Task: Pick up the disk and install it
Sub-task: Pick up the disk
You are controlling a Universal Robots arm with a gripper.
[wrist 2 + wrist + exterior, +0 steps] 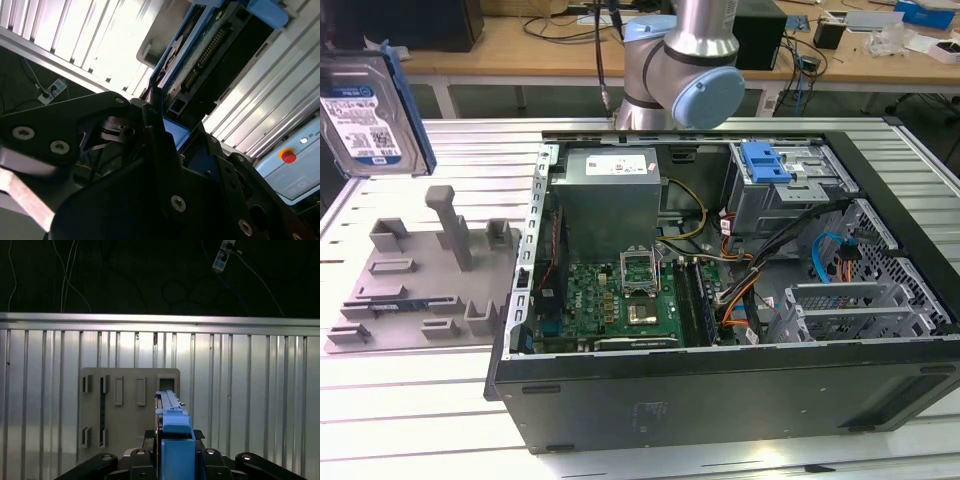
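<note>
Exterior view first: the disk is hanging on edge in the air above the grey fixture tray, clear of its upright posts. Its label is facing the camera and the blue rail frame is running down its side. The tray is lying flat on the slatted metal table. Just beside the tray, to the exterior view's right of it, the open computer case is sitting with its boards and cables showing. Over in the first wrist view we're looking down along the disk edge-on, with the tray below it — and the black jaws are pinching the disk from both sides. The second wrist view is showing the disk's connector end sticking out past the jaws, with table slats behind it.
</note>
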